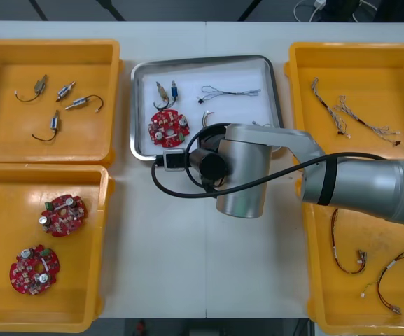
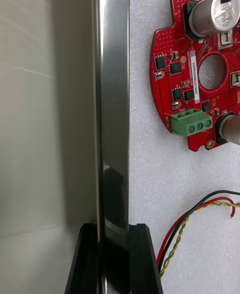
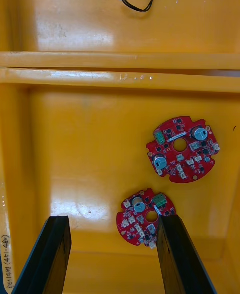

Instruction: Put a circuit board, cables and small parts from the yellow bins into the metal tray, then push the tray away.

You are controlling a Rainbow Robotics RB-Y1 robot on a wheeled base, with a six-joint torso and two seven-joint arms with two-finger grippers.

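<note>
Now the right gripper (image 2: 114,230) sits at the near edge of the metal tray (image 1: 203,59). Its two black fingers pinch the shiny rim between them, one finger inside the tray and one outside. That hold looks right for a push, because the rim cannot slip out sideways.

Inside the tray lie a red circuit board (image 1: 168,128), a thin cable (image 1: 230,92), a red and yellow cable (image 2: 200,214) and two small metal parts (image 1: 166,91). So I think the filling is done, and the push away is the step in hand. The tray rests on the table (image 1: 187,273) between the yellow bins (image 1: 114,91).

The left gripper (image 3: 114,221) hangs over the near left bin with its fingers spread wide and nothing between them. Two more boards (image 3: 182,148) lie below it. It waits there, out of the way.

The push should go straight and slow, or the loose things may slide about in the tray.
</note>
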